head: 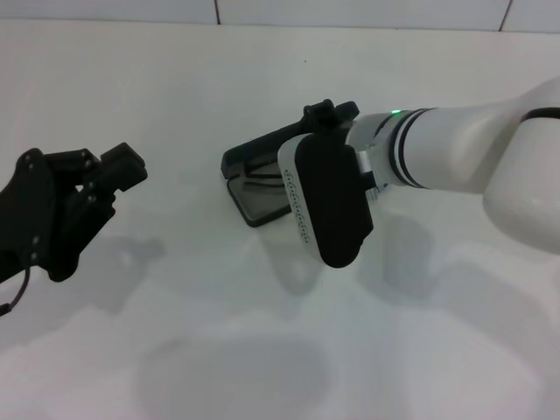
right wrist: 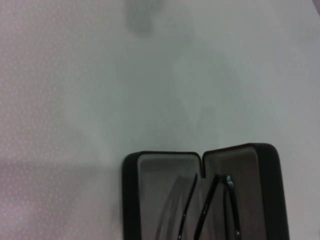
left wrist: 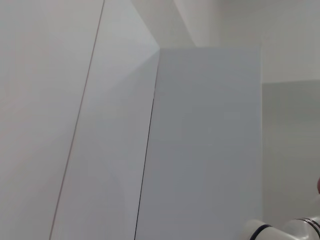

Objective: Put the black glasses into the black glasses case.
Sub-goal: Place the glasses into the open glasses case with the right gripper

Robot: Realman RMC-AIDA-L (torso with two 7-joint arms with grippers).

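The black glasses case (head: 234, 166) is held open above the table's middle, its lid raised toward the far side. The black glasses (head: 261, 183) lie inside it as thin dark lines. The right wrist view shows the open case (right wrist: 131, 200) with the glasses (right wrist: 207, 205) in its grey interior, the slim temple arms visible. My right gripper (head: 330, 114) holds the case by its far right end, and its wrist hides that part of the case. My left gripper (head: 118, 168) is parked at the far left, well away from the case.
The case is held above a white table (head: 219, 350) with a tiled wall behind it. The left wrist view shows only white wall panels (left wrist: 200, 150) and a bit of the right arm (left wrist: 300, 227).
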